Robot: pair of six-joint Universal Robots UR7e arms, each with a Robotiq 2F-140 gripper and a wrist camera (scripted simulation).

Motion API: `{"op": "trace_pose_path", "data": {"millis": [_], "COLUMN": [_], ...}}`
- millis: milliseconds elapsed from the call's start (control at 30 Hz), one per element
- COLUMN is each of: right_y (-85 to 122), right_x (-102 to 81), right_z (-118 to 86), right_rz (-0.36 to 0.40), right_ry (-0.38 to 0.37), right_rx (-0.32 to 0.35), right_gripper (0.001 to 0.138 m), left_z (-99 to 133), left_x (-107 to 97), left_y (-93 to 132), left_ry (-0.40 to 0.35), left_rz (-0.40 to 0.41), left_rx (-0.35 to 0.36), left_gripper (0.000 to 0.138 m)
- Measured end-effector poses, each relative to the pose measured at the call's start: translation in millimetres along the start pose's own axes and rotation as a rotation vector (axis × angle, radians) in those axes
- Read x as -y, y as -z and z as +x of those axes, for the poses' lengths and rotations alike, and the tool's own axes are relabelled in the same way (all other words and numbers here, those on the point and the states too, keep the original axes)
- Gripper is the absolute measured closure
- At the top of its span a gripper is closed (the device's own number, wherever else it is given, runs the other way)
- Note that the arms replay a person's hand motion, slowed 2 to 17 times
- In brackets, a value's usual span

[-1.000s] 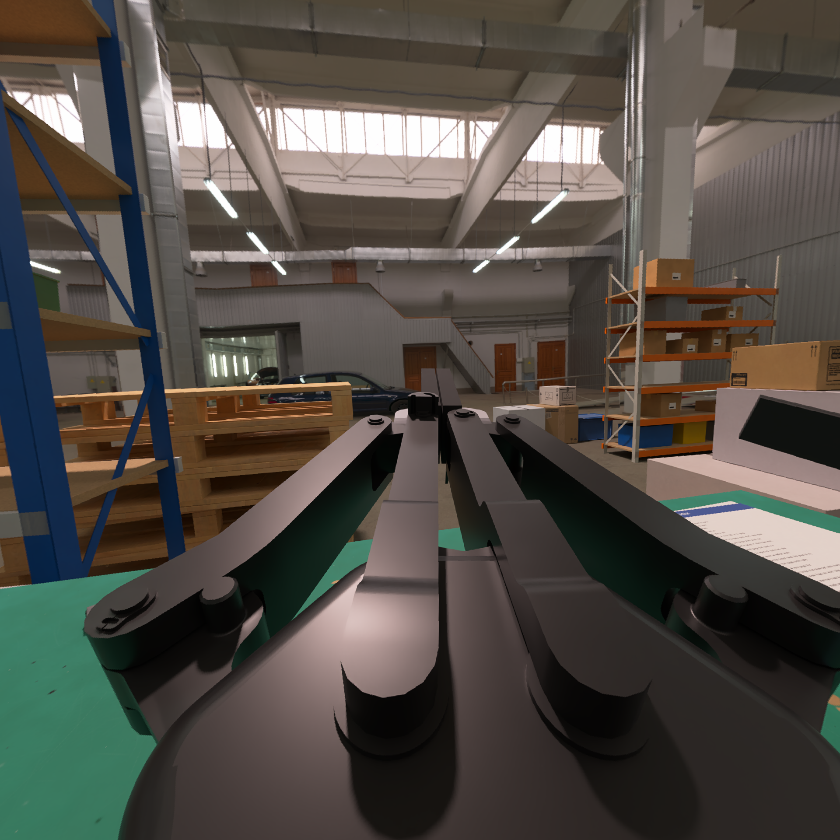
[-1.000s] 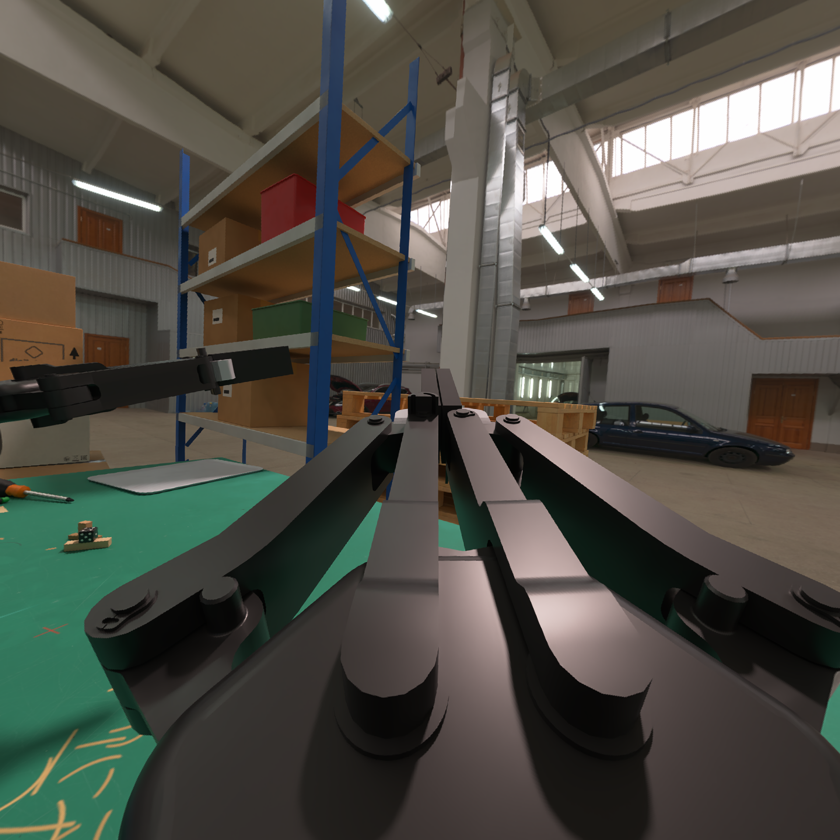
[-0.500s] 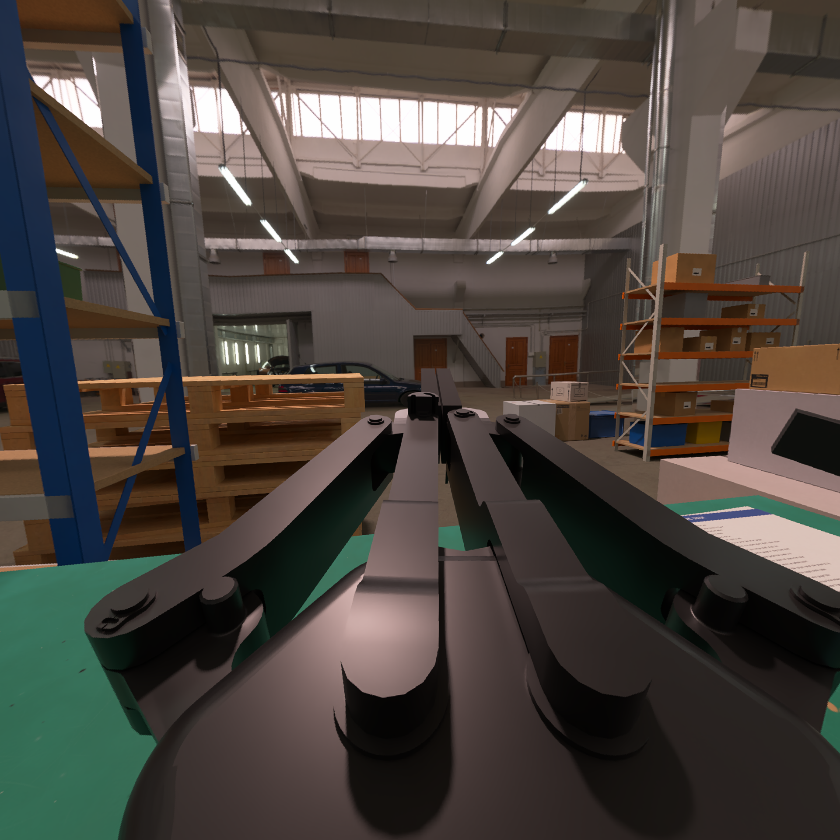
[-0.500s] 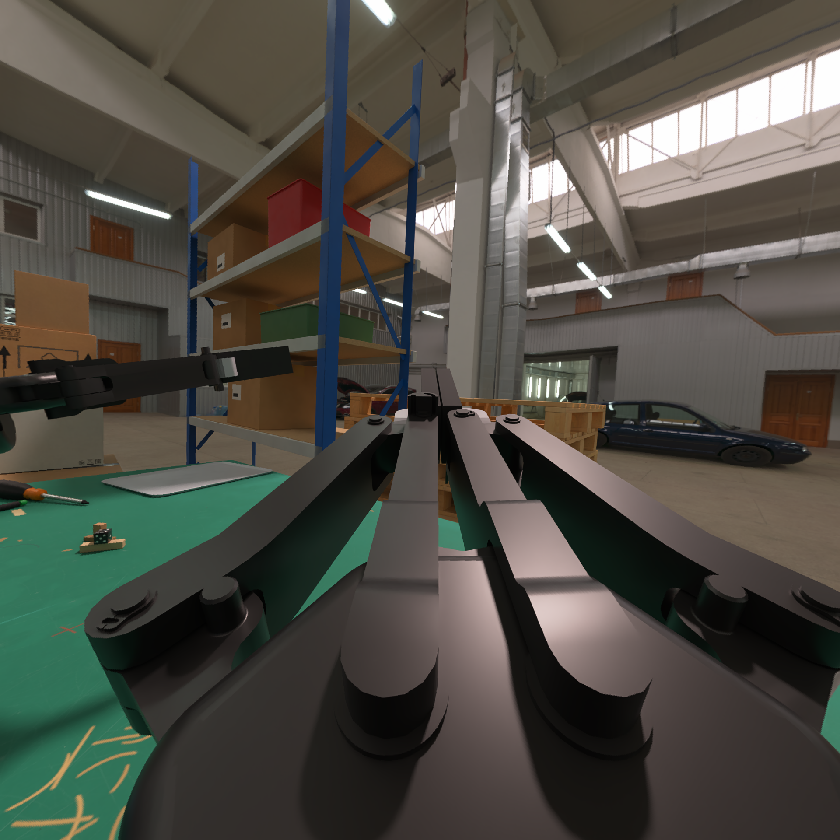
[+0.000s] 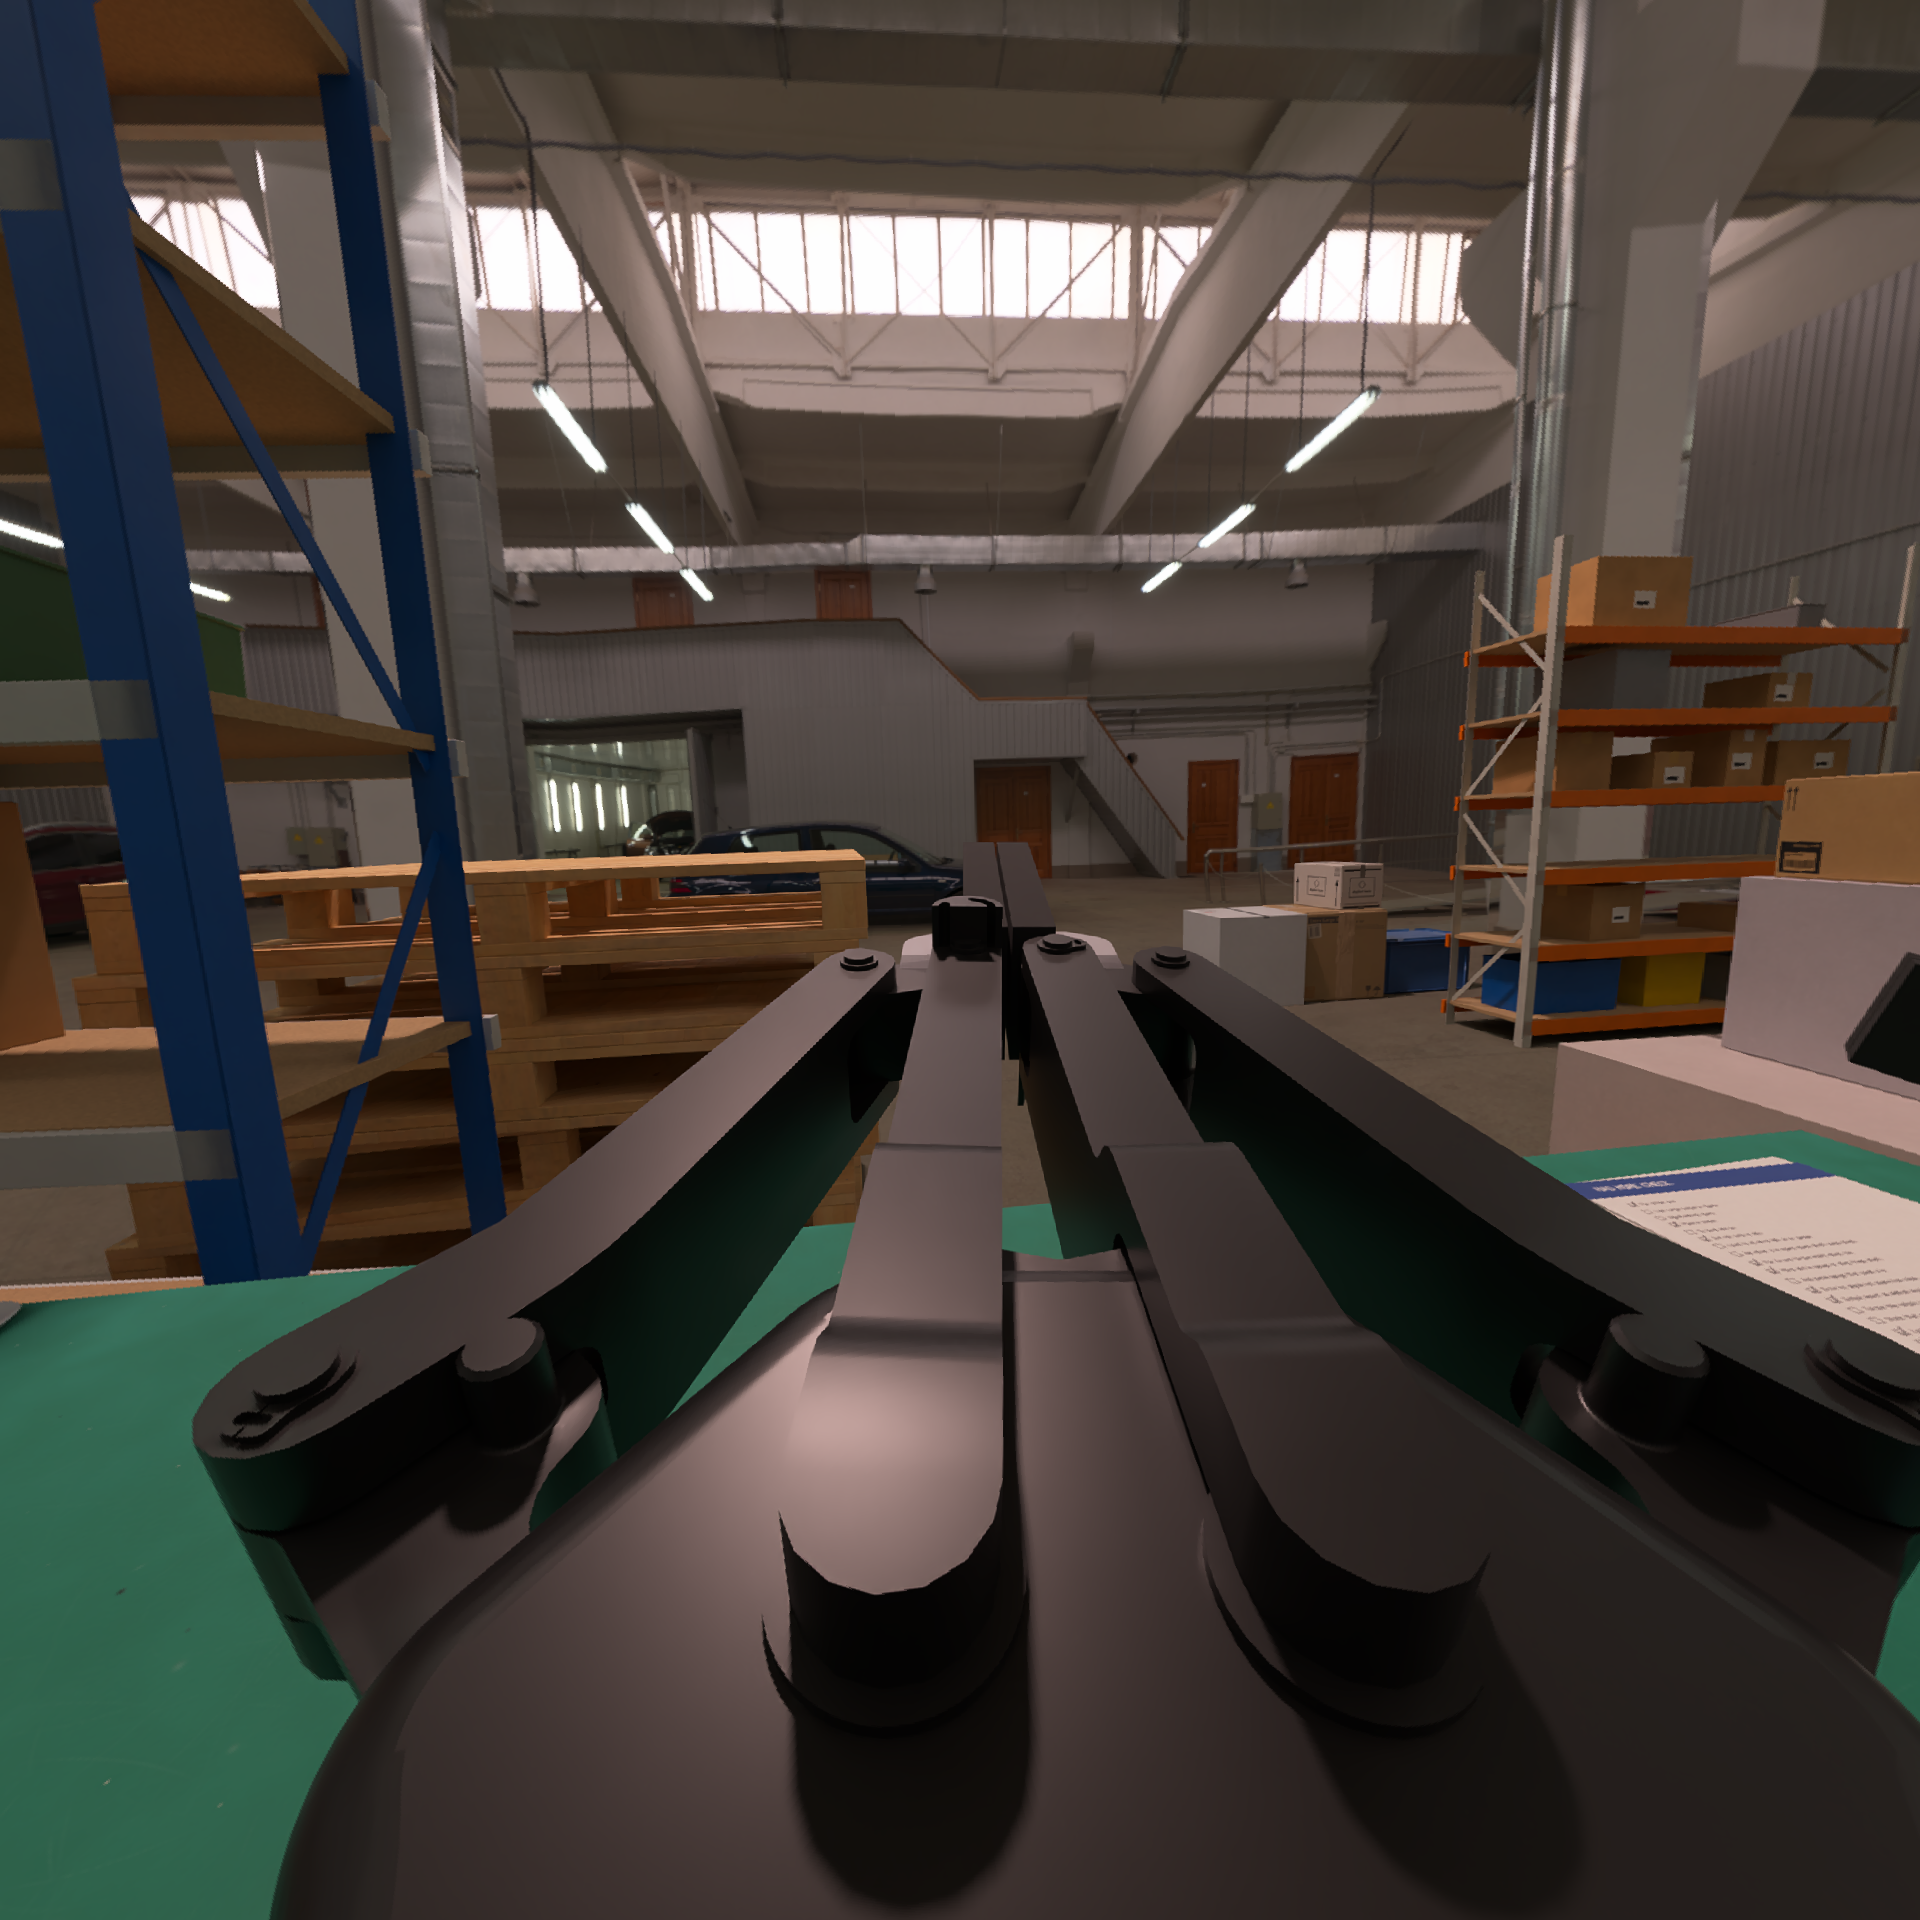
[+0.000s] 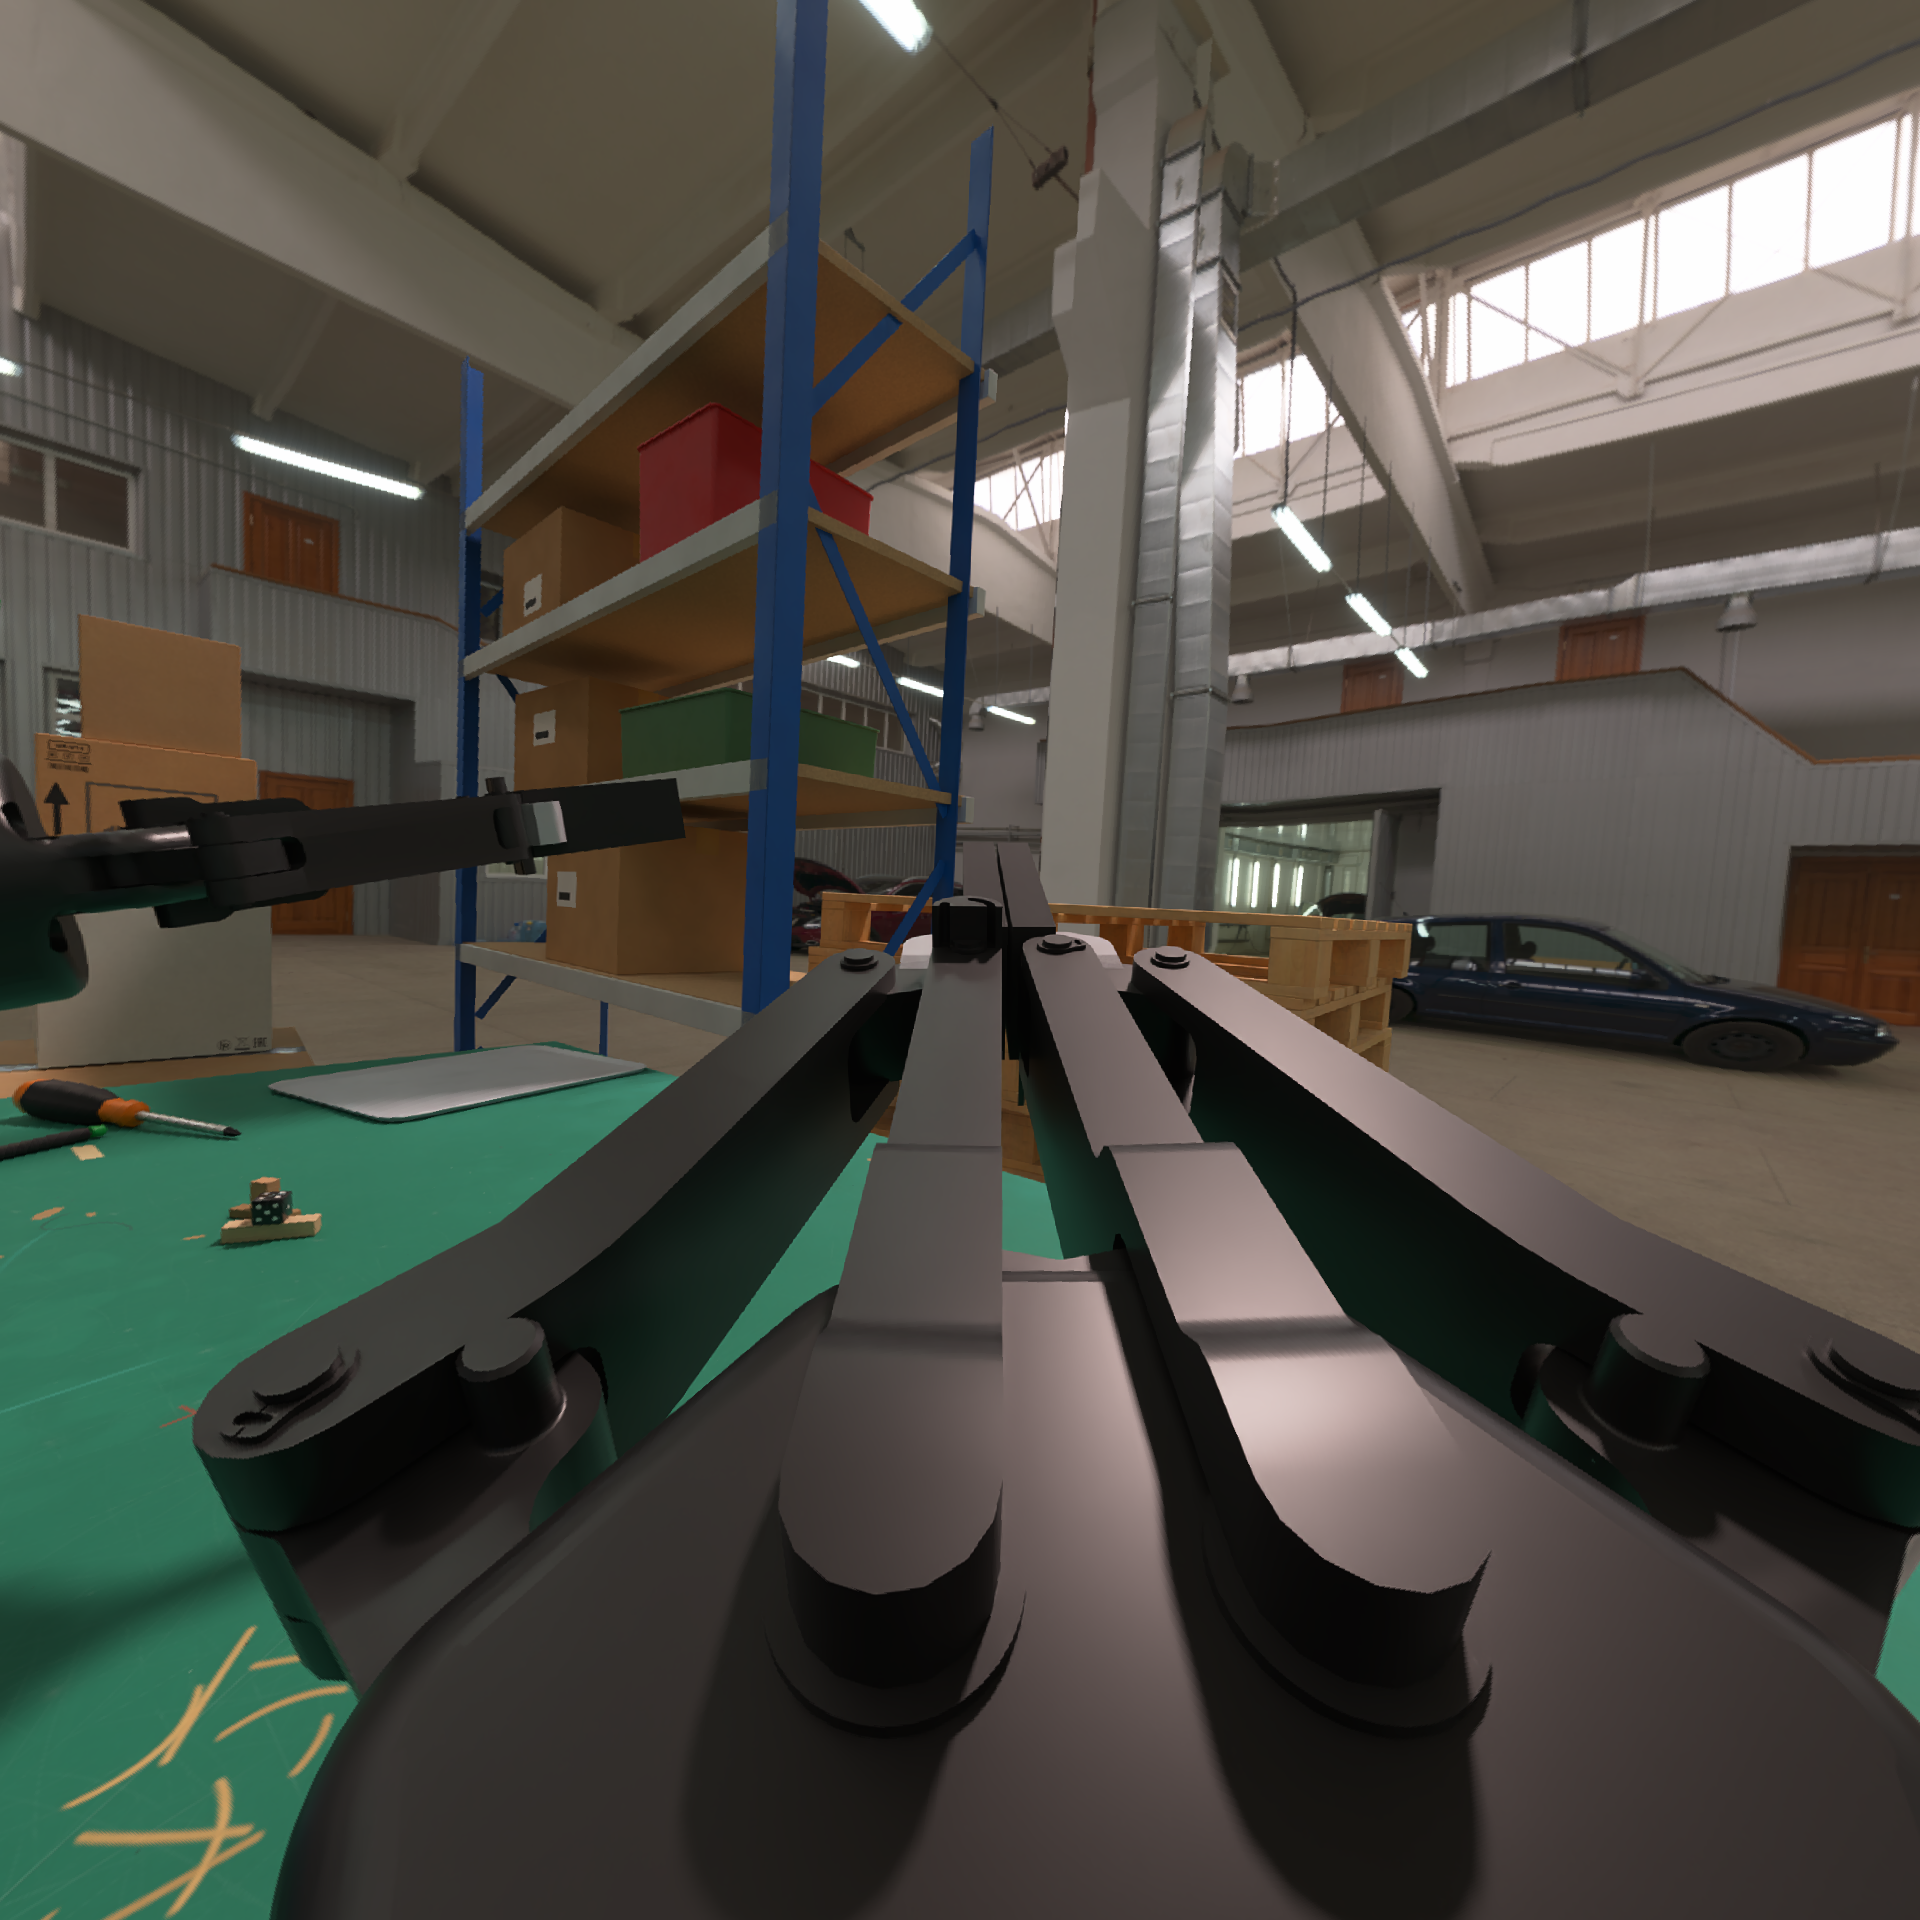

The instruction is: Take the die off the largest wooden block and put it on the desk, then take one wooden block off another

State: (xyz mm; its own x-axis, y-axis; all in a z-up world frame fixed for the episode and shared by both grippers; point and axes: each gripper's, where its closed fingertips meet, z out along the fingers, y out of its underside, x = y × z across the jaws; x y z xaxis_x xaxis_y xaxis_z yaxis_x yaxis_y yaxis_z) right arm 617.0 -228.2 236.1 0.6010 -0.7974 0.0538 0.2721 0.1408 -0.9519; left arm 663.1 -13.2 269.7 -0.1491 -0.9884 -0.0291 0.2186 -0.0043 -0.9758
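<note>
In the right wrist view a small pile of wooden blocks lies on the green desk at the left. A dark green die sits on the flat largest block, with a smaller block behind it. My right gripper is shut and empty, pointing level over the desk's far edge, well right of the pile. My left gripper is shut and empty, pointing level past the desk edge; it also shows in the right wrist view, high above the desk. The blocks are out of the left wrist view.
An orange-handled screwdriver and a grey tray lie at the desk's back left. A printed sheet lies on the desk at the right of the left wrist view. Blue shelving and wooden pallets stand beyond the desk.
Both wrist views have swung: the left one to the left, the right one so the block pile sits further right. Both grippers stayed shut. The pile has not moved.
</note>
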Motion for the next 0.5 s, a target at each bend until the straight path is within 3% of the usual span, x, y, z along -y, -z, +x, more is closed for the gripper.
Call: {"op": "trace_pose_path", "data": {"millis": [500], "right_y": [-2], "right_x": [-6.8], "right_z": [-6], "right_rz": [-0.016], "right_ry": [-0.003], "right_rx": [0.017], "right_gripper": [0.138], "left_z": [-11], "left_x": [0], "left_y": [-6], "left_ry": [-0.013], "left_rz": [-0.006], "left_rx": [0.016], "left_gripper": [0.138]}}
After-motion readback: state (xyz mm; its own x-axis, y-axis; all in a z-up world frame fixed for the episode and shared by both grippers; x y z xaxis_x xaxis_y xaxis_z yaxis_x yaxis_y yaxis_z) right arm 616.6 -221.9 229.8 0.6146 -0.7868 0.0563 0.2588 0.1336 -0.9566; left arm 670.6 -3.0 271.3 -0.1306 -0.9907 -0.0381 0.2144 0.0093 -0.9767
